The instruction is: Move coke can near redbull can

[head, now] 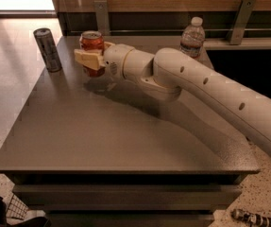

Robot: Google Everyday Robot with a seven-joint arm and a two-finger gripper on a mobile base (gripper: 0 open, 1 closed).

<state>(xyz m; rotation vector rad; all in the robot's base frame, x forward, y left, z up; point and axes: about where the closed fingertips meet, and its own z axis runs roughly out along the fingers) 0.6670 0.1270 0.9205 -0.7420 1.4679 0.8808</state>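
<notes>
Gripper (pixel 93 60) closed around the coke can (pixel 92 41) at mid-body. Can is upright and seems just off the table (pixel 102 136), likely so it won't drag. Redbull can (pixel 47 49) stands near, a small gap between them. Water bottle (pixel 192 36) well apart, out of the path.

Your dark grey table (pixel 125 141) carries the redbull can (pixel 47 49), upright at its far left corner, and a water bottle (pixel 192 37) at the far right. The gripper (pixel 93 56) clasps the coke can (pixel 92 40) at the far side, near the redbull can.
</notes>
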